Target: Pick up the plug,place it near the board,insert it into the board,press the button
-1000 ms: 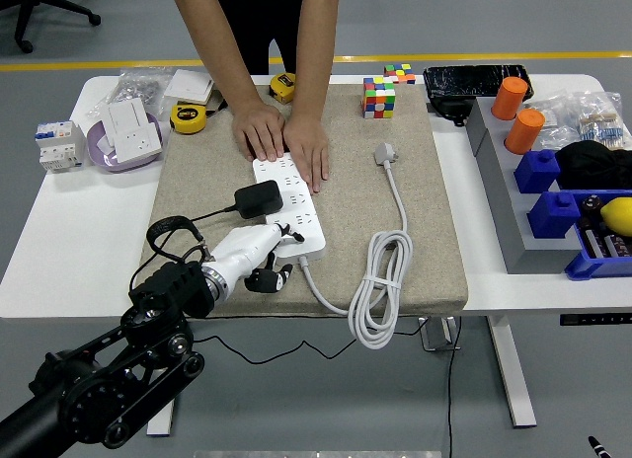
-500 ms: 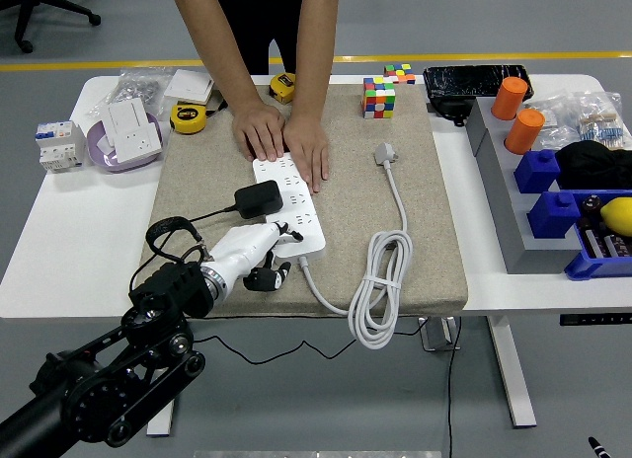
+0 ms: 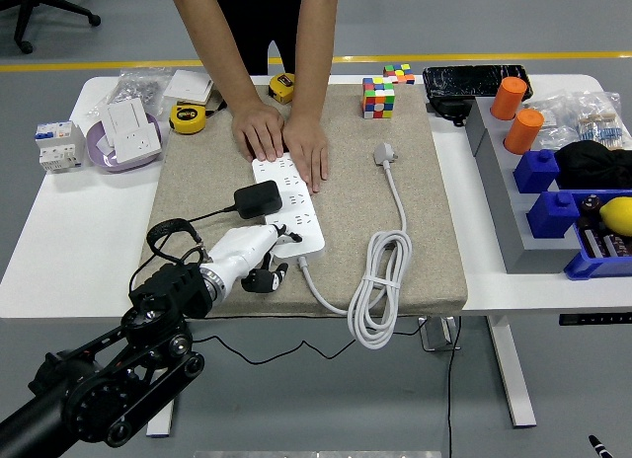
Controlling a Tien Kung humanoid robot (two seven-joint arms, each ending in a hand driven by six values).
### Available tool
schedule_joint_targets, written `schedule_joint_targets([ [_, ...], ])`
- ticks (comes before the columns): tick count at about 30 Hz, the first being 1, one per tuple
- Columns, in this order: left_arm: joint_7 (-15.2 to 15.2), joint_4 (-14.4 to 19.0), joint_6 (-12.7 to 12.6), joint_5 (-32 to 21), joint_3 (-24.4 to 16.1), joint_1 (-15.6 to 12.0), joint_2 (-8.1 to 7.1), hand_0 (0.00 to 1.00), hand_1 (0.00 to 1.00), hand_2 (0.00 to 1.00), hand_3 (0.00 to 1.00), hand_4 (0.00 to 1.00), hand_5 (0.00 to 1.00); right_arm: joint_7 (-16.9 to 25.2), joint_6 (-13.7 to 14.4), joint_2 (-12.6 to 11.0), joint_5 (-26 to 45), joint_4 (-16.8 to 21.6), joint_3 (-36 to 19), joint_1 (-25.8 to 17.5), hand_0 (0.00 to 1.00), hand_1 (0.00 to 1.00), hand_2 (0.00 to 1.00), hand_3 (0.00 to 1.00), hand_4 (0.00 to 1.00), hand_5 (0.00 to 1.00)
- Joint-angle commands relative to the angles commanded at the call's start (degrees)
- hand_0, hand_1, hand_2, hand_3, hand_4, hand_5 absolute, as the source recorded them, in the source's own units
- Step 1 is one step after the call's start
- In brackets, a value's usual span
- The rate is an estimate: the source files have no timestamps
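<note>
Surface: white surface (image 3: pixel 69 231) with a tan mat (image 3: pixel 395 182) on top; grey floor all around; I am driving from far away and see it from high up.
Board: the long white board (image 3: pixel 292 206) lies on the mat, running from the person down to my hand.
Plug: the black plug (image 3: pixel 258 199) already sits in the board near its middle; its black wire (image 3: pixel 173 233) loops off to the left.
Left hand: my white left hand (image 3: pixel 247 255) rests on the near end of the board; some fingers reach onto it and the dark ones curl under; it holds nothing; I think I am going for the button, but I cannot see the button under my hand.
Right hand: I cannot see it at all.
Person: two hands (image 3: pixel 283 137) press flat on the far end of the board to hold it down.
Other stuff: a white cable (image 3: pixel 380 280) lies coiled just to the right of the board.
What could go wrong: I may push the wrong spot since my hand hides the button; a hard push could slide or tip the near end; my arm is close to the black wire, so a pull back could snag it and tug the plug out; the person's hands are on the same board, so a jerk could bump them.
</note>
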State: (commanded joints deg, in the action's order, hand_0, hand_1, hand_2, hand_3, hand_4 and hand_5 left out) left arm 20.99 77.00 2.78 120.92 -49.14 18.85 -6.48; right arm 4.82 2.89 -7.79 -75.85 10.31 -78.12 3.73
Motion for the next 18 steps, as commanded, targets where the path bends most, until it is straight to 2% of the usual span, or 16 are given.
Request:
schedule_joint_targets([
  [4,0.15,4.65,0.4,1.34,-2.03,-0.83,-0.26,0.089,0.028,0.158,0.766,0.51,0.002,0.03,0.0,0.07,0.12,0.0,-0.04,0.09,0.949,0.847,0.78,0.79,0.998,0.998],
  [6,-1.11,7.89,-0.54,1.05,-4.58,-2.42,0.16,0.089,0.028,0.158,0.766,0.51,0.002,0.04,0.01,0.12,0.16,0.0,-0.11,0.12,0.949,0.847,0.78,0.79,0.998,0.998],
  [7,-2.16,9.52,-1.56,0.38,-5.99,-3.35,0.5,0.146,0.11,0.252,0.735,0.577,0.002,0.05,0.01,0.14,0.19,0.0,-0.12,0.09,0.949,0.847,0.78,0.79,0.998,0.998],
  [8,-3.04,10.59,-2.44,-0.03,-6.98,-3.91,0.69,0.146,0.11,0.252,0.735,0.577,0.002,0.05,0.01,0.16,0.2,0.0,-0.12,0.06,0.949,0.847,0.78,0.79,0.998,0.998],
  [10,-7.32,13.26,-6.61,-3.36,-10.49,-6.42,1.85,0.146,0.11,0.252,0.735,0.577,0.002,0.0,0.02,0.28,0.1,0.0,-0.34,-0.09,0.949,0.847,0.78,0.79,0.998,0.998],
  [12,-11.61,13.7,-10.38,-7.58,-13.19,-8.09,2.85,0.146,0.11,0.252,0.735,0.577,0.002,-0.08,0.02,0.41,-0.08,0.0,-0.59,-0.25,0.949,0.847,0.78,0.79,0.998,0.998],
  [13,-13.38,13.65,-11.66,-9.69,-14.13,-8.53,3.13,0.298,0.442,0.515,0.673,0.806,0.07,-0.1,0.02,0.45,-0.09,0.0,-0.62,-0.28,0.948,0.847,0.78,0.79,0.998,0.998],
  [15,-16.85,13.18,-13.55,-14.45,-16.0,-9.5,3.64,0.298,0.442,0.515,0.673,0.806,0.07,-0.06,-0.01,0.55,0.18,0.0,-0.44,-0.27,0.948,0.847,0.78,0.79,0.998,0.998],
  [18,-20.86,12.23,-14.74,-21.87,-18.16,-10.48,4.01,0.298,0.442,0.515,0.673,0.806,0.07,0.03,-0.07,0.62,0.6,0.0,-0.09,-0.17,0.948,0.847,0.78,0.79,0.998,0.998],
])
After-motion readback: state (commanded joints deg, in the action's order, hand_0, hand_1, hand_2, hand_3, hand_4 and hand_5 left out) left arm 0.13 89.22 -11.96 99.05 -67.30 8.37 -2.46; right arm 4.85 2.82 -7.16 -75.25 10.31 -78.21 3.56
